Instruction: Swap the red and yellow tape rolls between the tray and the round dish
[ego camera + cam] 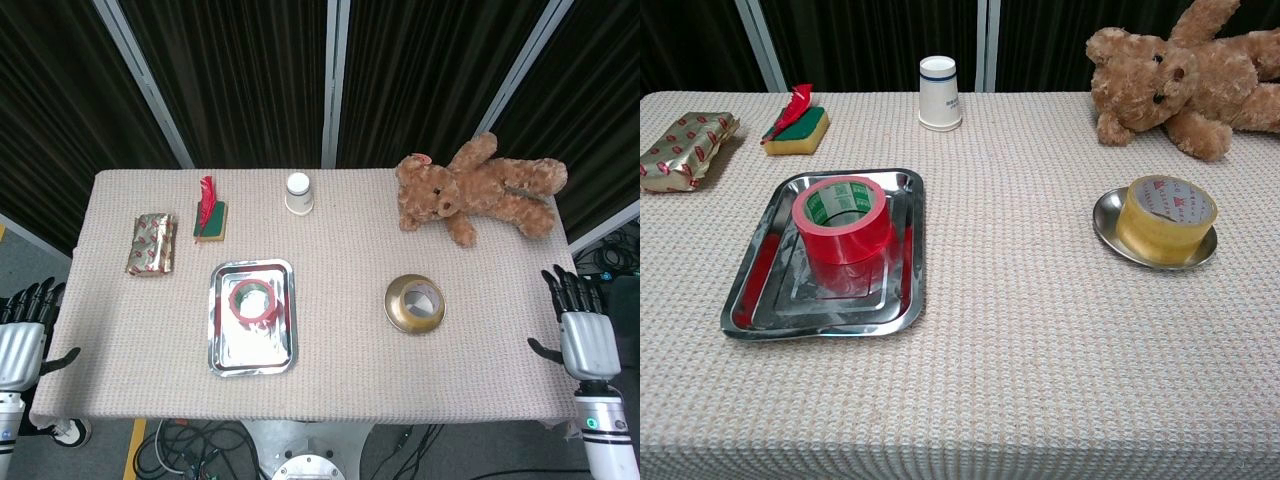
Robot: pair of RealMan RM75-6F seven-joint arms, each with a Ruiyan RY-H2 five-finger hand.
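A roll of red tape with a green-printed inner core [841, 221] lies flat in a shiny rectangular metal tray [752, 283], in the far half of the tray, toward the left of the table. Well apart to the right, a roll of yellow tape with a white, red-printed core [1166, 219] lies flat in a small round metal dish with a brassy rim [1103, 219], filling most of it. Neither roll has left its starting place.

Both sit on a table covered with a pale, knobbly woven cloth [1020, 330]. At the far edge, near the middle, a white paper cup with a dark band [939, 93] stands upside down. Left of it is a yellow sponge with a green top [800, 129], with a red feather-like piece [793, 105] lying on it. Further left, near the table's left edge, lies a small package wrapped in gold paper with red marks [684, 149]. At the far right a brown plush teddy bear [1185, 75] lies on its back, head toward the middle.

The robot's left hand [22, 335] hangs off the near left corner of the table, fingers straight and spread, holding nothing. The right hand [583, 328] hangs off the near right corner the same way, fingers apart and empty. Both hands appear only in the head view, well away from the tray and dish.
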